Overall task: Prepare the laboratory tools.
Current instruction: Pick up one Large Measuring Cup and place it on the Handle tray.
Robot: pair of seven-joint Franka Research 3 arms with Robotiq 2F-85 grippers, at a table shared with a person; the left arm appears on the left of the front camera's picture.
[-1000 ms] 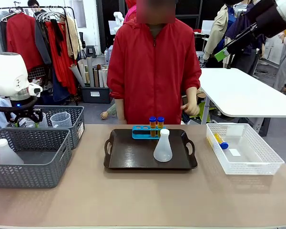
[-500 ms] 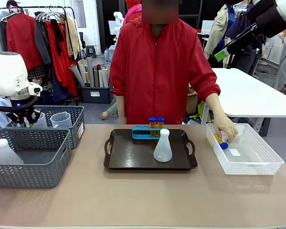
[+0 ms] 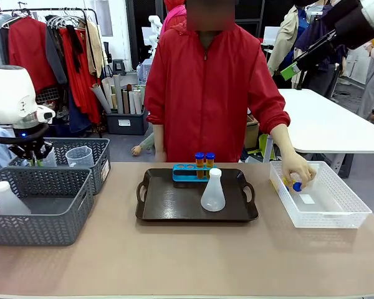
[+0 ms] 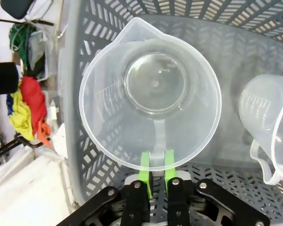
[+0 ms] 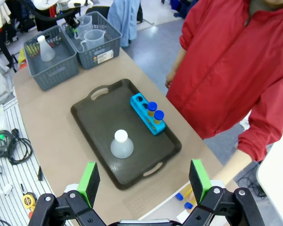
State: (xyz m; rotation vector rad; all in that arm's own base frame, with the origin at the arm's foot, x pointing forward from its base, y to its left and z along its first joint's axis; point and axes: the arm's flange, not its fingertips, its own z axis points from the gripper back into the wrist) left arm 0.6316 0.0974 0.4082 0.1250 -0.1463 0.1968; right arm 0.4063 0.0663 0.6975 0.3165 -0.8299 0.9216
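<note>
Left tool point(image 4: 156, 168) sits at the bottom of the wrist frame. Its green pads point(image 4: 145, 165) are pinched narrow on the handle of the measuring jug point(image 4: 151, 89), and we look straight down into that jug's open mouth over the grey mesh basket point(image 4: 226, 28). A second jug point(image 4: 269, 127) stands just beside it at the right edge of the frame, in the same basket. From the front, the left arm hangs over that basket in the upper left. The nearer basket point(image 3: 43, 212), lower left, holds another flask point(image 3: 9, 199).

Centre frame now: a dark tray point(image 3: 174, 205) lies on the tabletop point(image 3: 187, 261) with the conical flask point(image 3: 212, 190) upright on it. Just behind the flask is the blue rack point(image 3: 186, 172), with two orange tubes point(image 3: 199, 160) standing in its right-hand holes.

Over on the right, the person's hand point(image 3: 297, 169) is down in the white lattice bin point(image 3: 336, 215), fingers round a blue-capped tube point(image 3: 297, 186).

Right tool point(image 5: 145, 181) hangs high above the tabletop, jaws spread wide and gripping nothing, looking down on tray, flask and rack.
</note>
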